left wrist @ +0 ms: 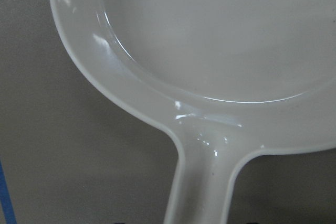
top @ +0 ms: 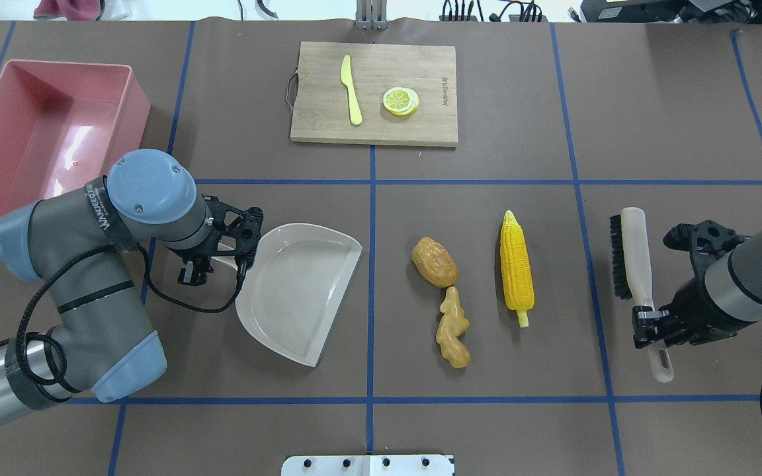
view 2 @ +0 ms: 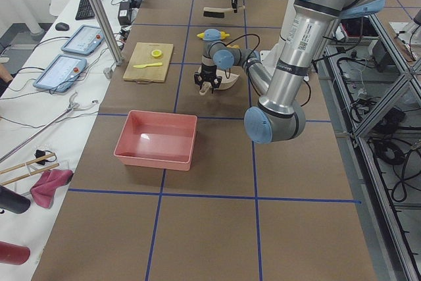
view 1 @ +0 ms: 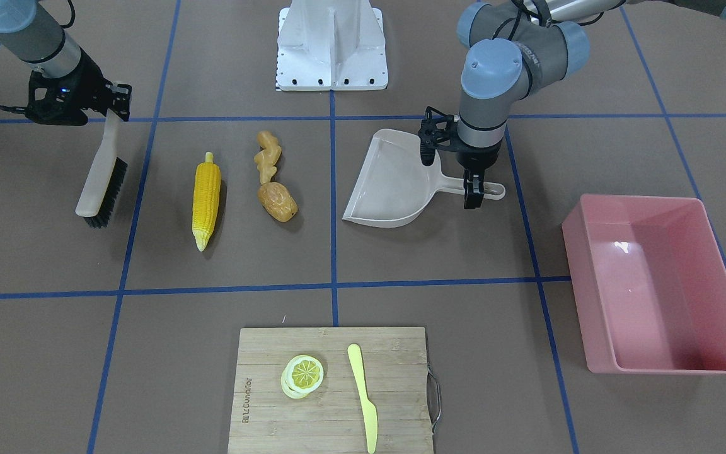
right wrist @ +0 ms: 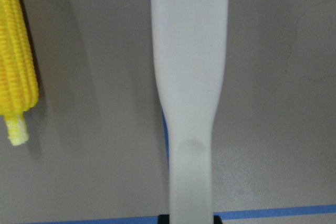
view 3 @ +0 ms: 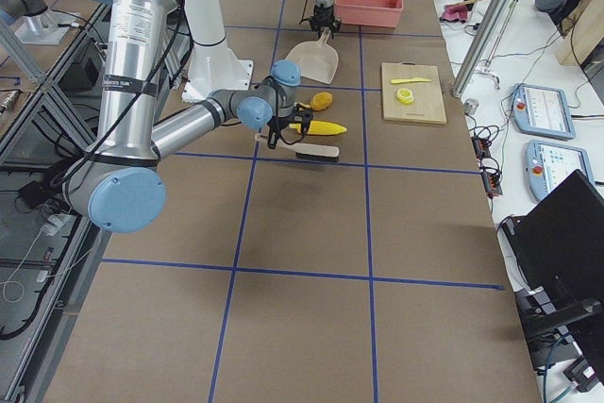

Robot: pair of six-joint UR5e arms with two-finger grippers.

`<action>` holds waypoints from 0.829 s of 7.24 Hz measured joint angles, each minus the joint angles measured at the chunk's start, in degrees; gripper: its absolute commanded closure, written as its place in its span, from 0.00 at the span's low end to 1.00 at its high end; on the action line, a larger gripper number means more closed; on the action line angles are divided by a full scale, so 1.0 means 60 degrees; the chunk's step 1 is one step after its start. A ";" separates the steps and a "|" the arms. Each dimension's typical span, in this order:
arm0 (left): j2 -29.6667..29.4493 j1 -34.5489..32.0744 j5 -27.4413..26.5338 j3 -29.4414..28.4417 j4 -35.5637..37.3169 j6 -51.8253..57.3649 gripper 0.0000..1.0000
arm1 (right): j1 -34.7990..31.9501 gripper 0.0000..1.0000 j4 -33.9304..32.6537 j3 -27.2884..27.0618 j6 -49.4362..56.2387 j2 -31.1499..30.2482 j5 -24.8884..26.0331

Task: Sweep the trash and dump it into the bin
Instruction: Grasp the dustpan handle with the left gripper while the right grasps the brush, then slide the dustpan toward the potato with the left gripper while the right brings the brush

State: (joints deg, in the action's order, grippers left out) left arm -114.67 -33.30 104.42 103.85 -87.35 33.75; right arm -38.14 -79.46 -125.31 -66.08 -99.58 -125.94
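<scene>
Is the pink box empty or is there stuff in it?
Empty. The bin shows only a bare, shiny floor; the corn, ginger and potato lie outside it on the table.

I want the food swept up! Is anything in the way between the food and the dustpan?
Nothing visible. Only bare table and a blue tape line lie between the dustpan and the potato, ginger and corn. The brush is beyond the corn.

Left arm (top: 77, 291) and right arm (top: 758, 271) match: grey tubes, pale-blue joint caps. Just above the fingers of the left gripper (view 1: 473, 192) there's a black open-frame bracket, then a grey wrist ringed in black. Further back, white lettering bands a dark sleeve and a black cable loops loose.
</scene>
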 measured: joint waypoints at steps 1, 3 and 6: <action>0.0002 0.0006 0.0106 0.0000 0.0021 0.0011 1.00 | -0.0219 1.00 -0.0007 -0.0219 -0.0017 -0.0012 -0.0191; -0.0018 -0.0019 0.0209 0.0057 0.0112 0.0040 1.00 | -0.0472 1.00 -0.0021 -0.0346 -0.0033 0.0011 -0.0363; -0.0623 -0.0054 0.0200 0.0055 0.0940 0.0057 1.00 | -0.0332 1.00 0.0071 -0.0445 -0.0012 0.0283 -0.0312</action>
State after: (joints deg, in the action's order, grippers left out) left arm -118.41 -33.62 105.62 104.18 -81.71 34.09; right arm -40.14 -79.03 -127.98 -66.16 -97.89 -127.81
